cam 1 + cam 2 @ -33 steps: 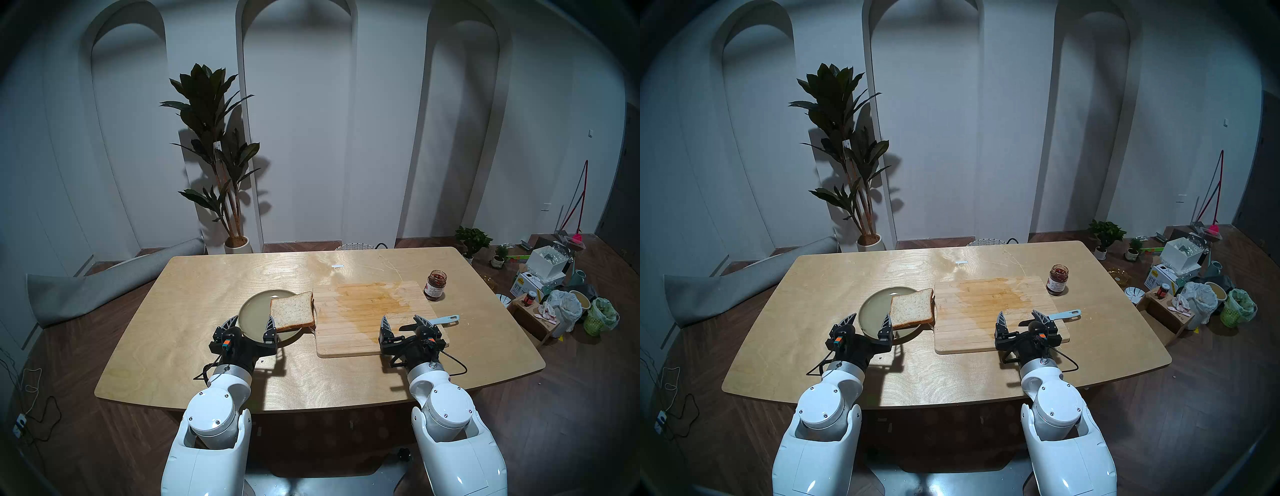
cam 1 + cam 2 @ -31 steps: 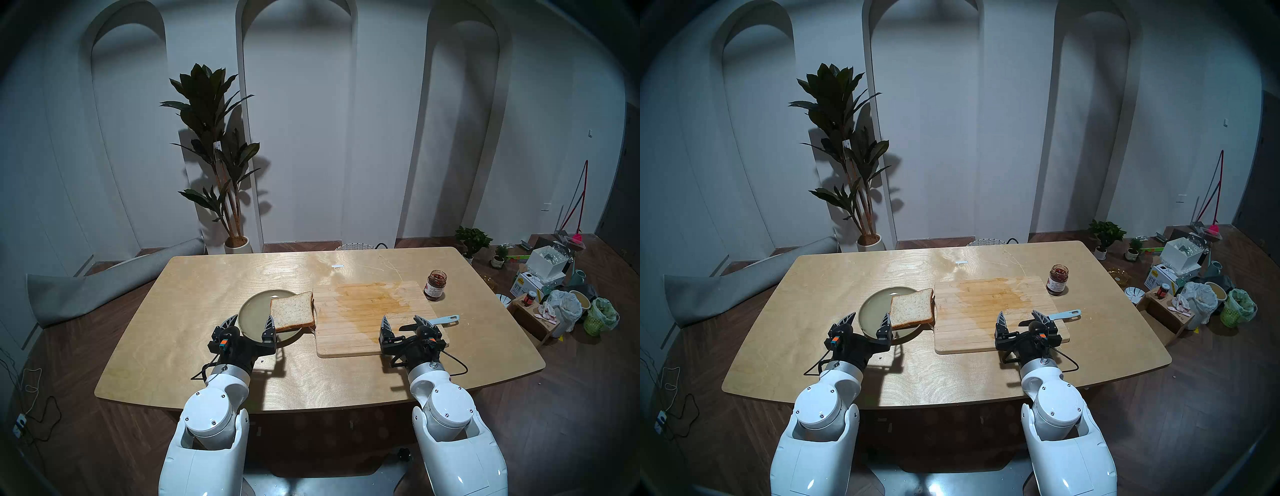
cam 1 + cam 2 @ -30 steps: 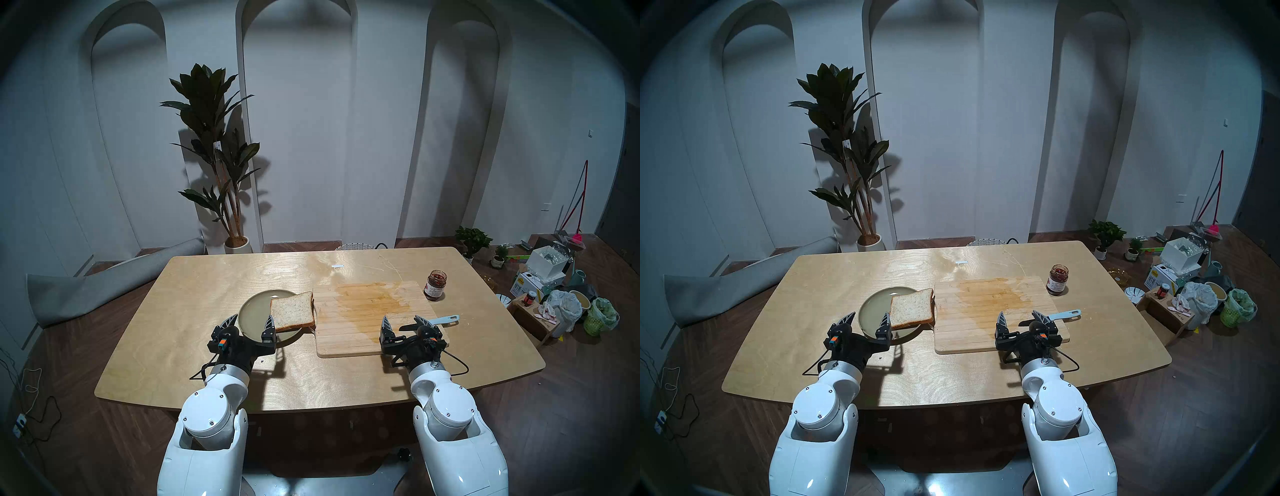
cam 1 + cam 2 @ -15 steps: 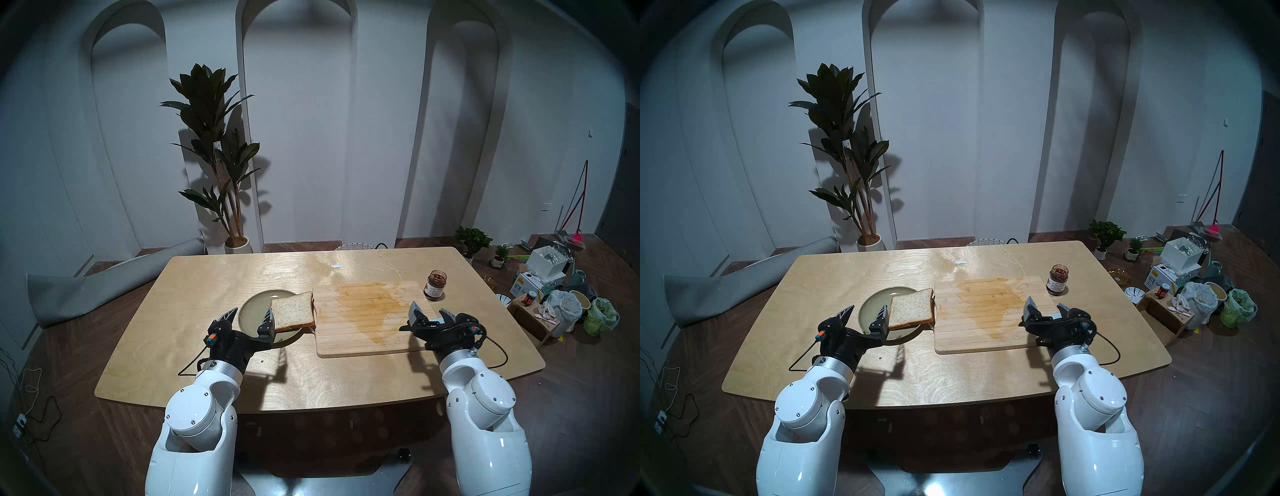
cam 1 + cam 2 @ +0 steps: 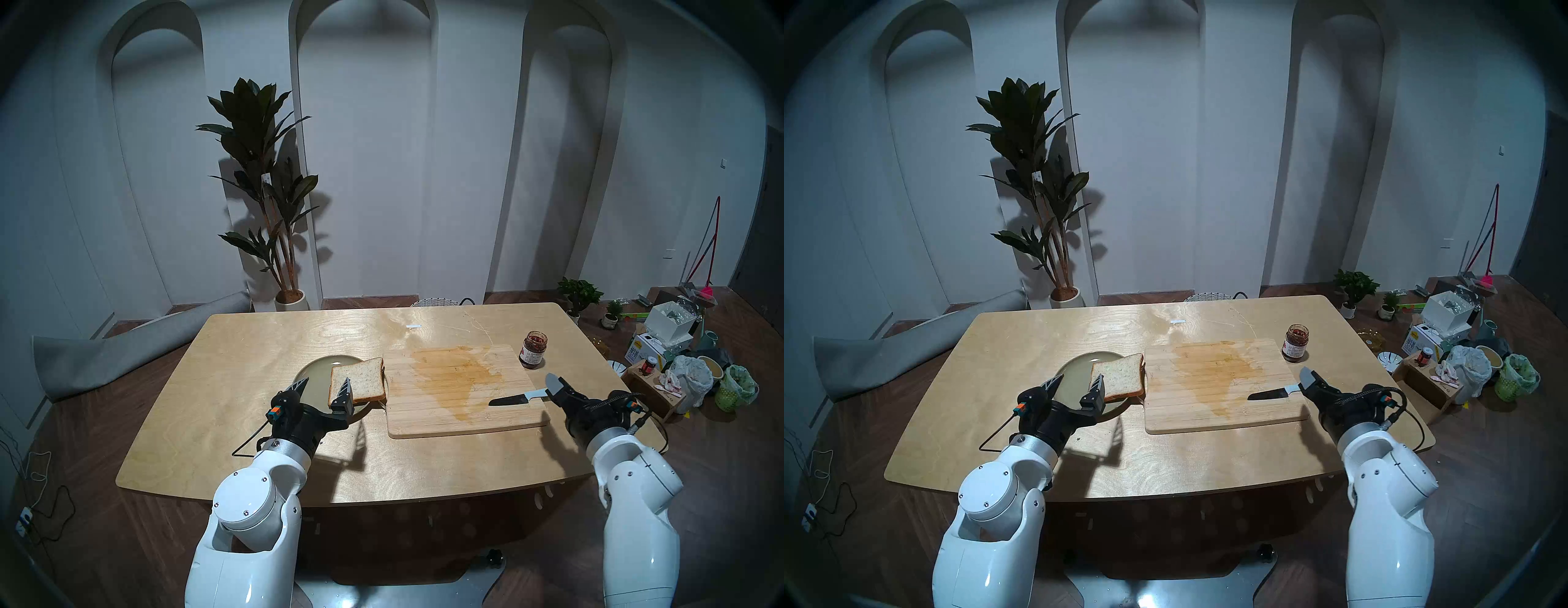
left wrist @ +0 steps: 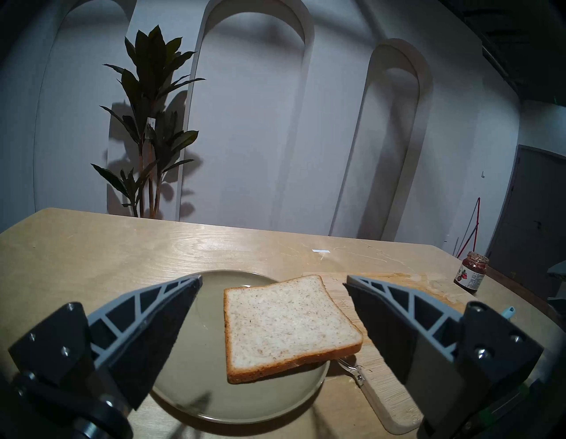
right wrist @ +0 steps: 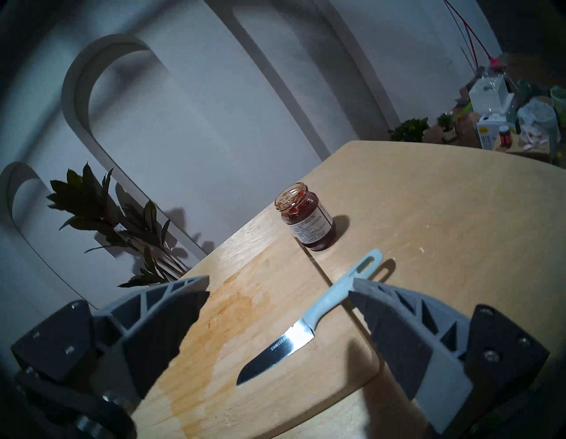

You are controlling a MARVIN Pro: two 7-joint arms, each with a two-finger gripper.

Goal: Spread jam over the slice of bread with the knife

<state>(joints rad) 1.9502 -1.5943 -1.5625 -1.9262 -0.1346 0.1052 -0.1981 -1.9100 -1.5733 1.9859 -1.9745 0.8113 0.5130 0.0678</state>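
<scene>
The slice of bread (image 5: 357,380) lies half on the green plate (image 5: 309,382) at the frame's centre-left. The left gripper (image 5: 324,389), jaws wide apart and empty, hangs over it. The knife (image 5: 515,398) lies on the cutting board (image 5: 445,407) at centre-right. The right gripper (image 7: 278,294) is spread open and empty beside the handle. The jam (image 5: 533,349) jar stands on the desk (image 5: 254,339) above the knife.

My arms (image 5: 250,530) are glossy white rounded shells with small dark screws, narrowing to a silver metal wrist ring (image 5: 286,452). My black grippers carry grey ribbed triangular fingers (image 6: 147,309) with black pads. A thin black cable (image 5: 246,446) loops beside each ring, near an orange-and-teal tag (image 5: 275,411).
</scene>
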